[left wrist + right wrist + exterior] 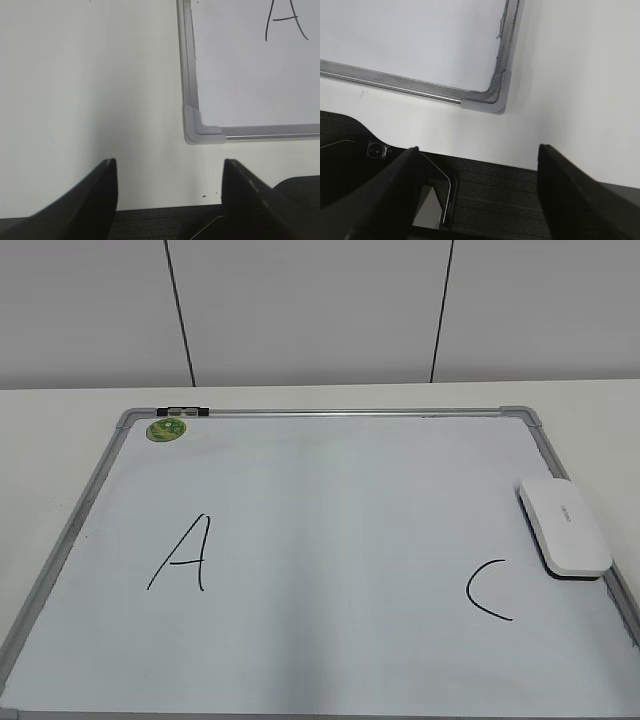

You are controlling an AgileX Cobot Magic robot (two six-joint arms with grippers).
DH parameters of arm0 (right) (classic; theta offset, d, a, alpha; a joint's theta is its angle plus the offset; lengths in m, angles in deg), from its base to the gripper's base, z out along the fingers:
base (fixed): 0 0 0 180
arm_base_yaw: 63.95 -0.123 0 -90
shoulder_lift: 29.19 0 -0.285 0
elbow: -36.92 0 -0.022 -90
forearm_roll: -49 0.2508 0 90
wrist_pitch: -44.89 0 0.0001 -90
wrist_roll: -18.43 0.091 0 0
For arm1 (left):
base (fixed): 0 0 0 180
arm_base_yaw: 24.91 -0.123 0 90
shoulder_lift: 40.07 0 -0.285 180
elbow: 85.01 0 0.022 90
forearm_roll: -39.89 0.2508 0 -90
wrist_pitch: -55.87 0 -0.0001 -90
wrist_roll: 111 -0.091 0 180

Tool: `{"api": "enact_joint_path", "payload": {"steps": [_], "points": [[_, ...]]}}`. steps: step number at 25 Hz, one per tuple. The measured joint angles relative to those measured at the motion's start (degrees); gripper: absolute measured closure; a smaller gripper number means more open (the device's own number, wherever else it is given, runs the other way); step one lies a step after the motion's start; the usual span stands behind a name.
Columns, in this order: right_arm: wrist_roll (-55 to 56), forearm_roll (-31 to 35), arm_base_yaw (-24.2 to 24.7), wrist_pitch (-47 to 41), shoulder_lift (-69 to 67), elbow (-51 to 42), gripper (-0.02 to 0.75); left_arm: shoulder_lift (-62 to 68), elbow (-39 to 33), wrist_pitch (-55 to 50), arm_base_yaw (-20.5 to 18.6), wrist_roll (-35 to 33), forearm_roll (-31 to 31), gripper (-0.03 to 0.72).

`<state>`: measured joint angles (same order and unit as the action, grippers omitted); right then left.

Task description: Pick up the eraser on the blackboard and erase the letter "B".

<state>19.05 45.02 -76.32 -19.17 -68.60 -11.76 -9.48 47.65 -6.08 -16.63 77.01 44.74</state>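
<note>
The blackboard (330, 500) is a white dry-erase board with a grey frame, lying flat on the table. The white eraser (563, 526) lies on its right edge, above a black "C" (488, 590). A black "A" (182, 553) is at the left. No letter "B" shows between them; the middle of the board is blank. Neither gripper shows in the exterior view. My left gripper (169, 172) is open and empty over the table near the board's near-left corner (198, 129). My right gripper (477, 152) is open and empty near the board's near-right corner (492, 97).
A small round green magnet (166, 429) sits at the board's far-left corner, next to a black clip (182, 411) on the frame. The white table (60, 430) surrounds the board. A dark mat (500, 200) and a black device (432, 200) lie below the table's near edge.
</note>
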Motion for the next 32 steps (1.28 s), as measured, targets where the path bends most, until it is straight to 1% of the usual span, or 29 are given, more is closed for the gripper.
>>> {"api": "enact_joint_path", "payload": {"steps": [8,14,17,20,23,24,26,28,32], "points": [[-0.10,-0.12,0.00,-0.11,0.25,0.00,0.209,0.00,0.00,0.00,0.00,0.00,-0.22,0.197],[-0.10,-0.24,0.14,-0.11,4.15,0.00,0.209,-2.19,0.00,0.00,0.00,0.00,-0.22,0.197],[-0.10,-0.24,1.93,-0.22,8.05,0.00,0.209,-4.43,0.00,0.00,-0.10,0.00,-0.22,0.197],[-0.10,-0.24,4.25,-0.47,11.94,0.00,0.209,-6.89,0.00,0.00,-1.11,0.00,-0.22,0.197],[-0.10,-0.24,7.23,-0.83,15.69,0.00,0.210,-9.54,0.00,-0.16,-3.10,0.00,-0.22,0.197],[-0.10,-0.24,7.23,-0.83,15.69,0.00,0.210,-10.45,0.00,-0.21,-3.89,0.00,-0.22,0.197],[-0.10,-0.27,9.66,-0.94,19.81,0.00,0.210,-12.39,0.00,-0.31,-5.24,0.00,-0.22,0.197],[-0.10,-0.37,10.39,-1.03,22.46,0.00,0.210,-14.13,0.00,-0.44,-5.93,0.00,-0.22,0.197],[-0.10,-0.37,10.52,-1.31,27.20,0.00,0.209,-17.42,0.00,-0.71,-6.12,0.00,-0.22,0.197]]}}
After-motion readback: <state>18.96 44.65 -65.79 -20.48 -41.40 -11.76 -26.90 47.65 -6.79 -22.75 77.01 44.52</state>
